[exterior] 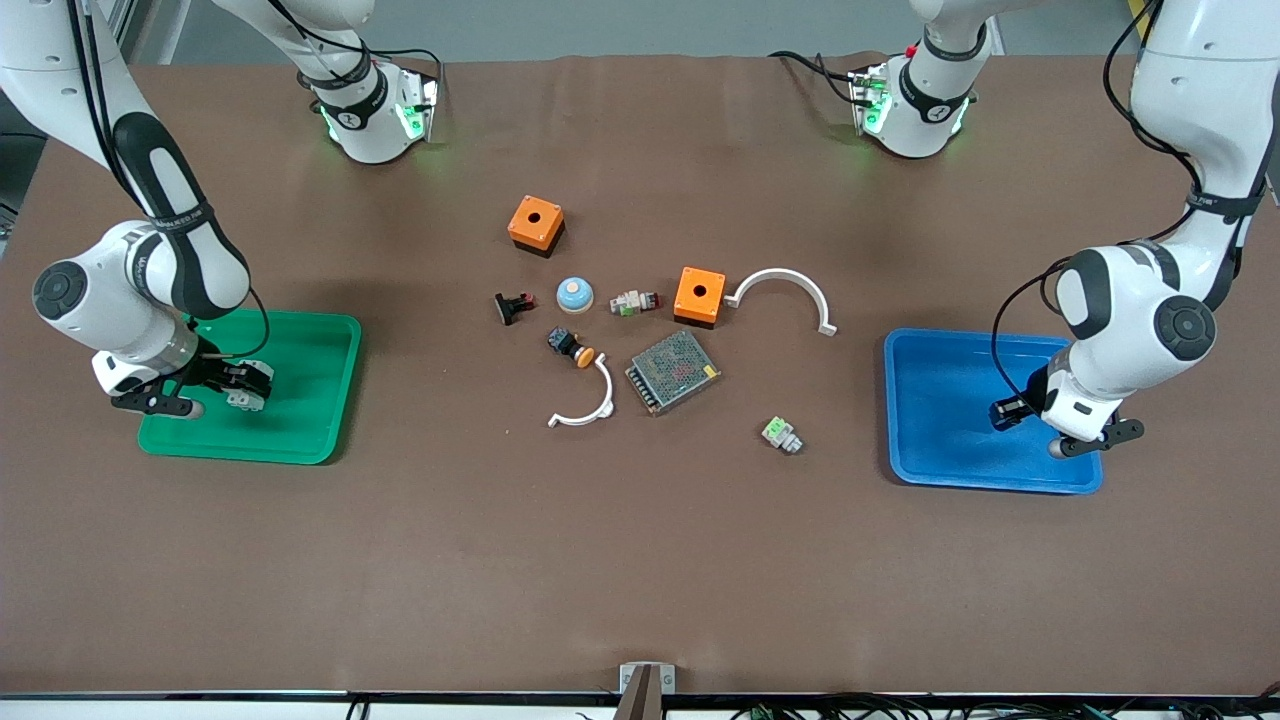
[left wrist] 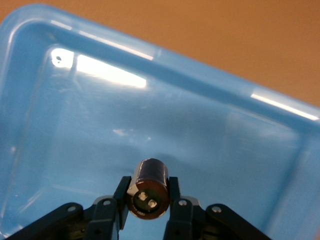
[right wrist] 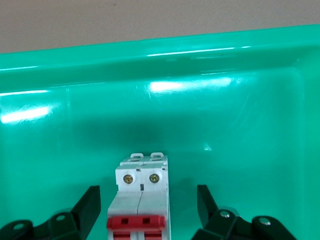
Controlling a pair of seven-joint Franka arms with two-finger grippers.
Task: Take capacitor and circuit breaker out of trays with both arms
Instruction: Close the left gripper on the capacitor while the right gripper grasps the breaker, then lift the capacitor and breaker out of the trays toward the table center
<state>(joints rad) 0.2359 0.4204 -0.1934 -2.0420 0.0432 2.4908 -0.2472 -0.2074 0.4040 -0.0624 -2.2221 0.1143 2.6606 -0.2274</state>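
While my left claw (left wrist: 148, 200) clamps the capacitor (left wrist: 148, 189) in the blue tray (exterior: 940, 350), my right claw (right wrist: 148, 210) straddles the circuit breaker (right wrist: 141, 197) in the green tray (exterior: 320, 340), fingers apart; next, close, then lift both.

From the front view we look down from high across the table (exterior: 640, 580), facing both arm bases along the top edge. From the left wrist view we look closely into the blue tray (left wrist: 150, 115), which we also see in the front view (exterior: 940, 400). From the right wrist view we look closely into the green tray (right wrist: 225, 125), likewise shared with the front view (exterior: 310, 380).
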